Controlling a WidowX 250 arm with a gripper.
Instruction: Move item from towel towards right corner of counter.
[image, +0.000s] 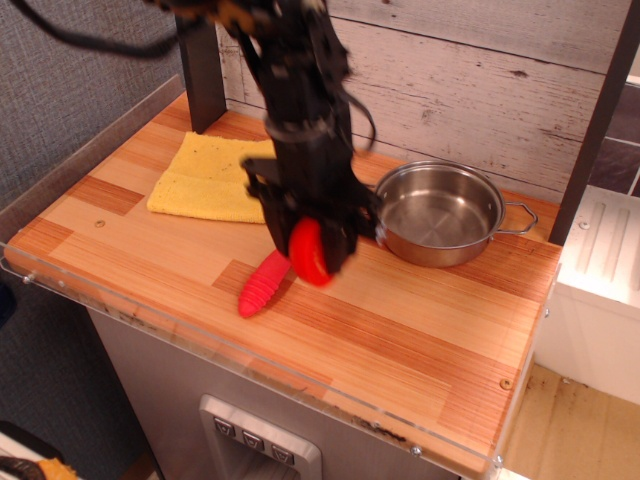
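My black gripper (312, 252) is shut on the small red half-round item (308, 252) and holds it above the middle of the wooden counter (420, 340), to the right of the towel. The yellow towel (205, 178) lies flat at the back left of the counter with nothing on it. The arm hides part of the towel's right edge and the fork's head.
A red-handled fork (263, 283) lies just left of and below the gripper. A steel pot (440, 212) with two handles stands at the back right. A dark post (202, 70) stands behind the towel. The counter has a clear plastic front edge (250, 350).
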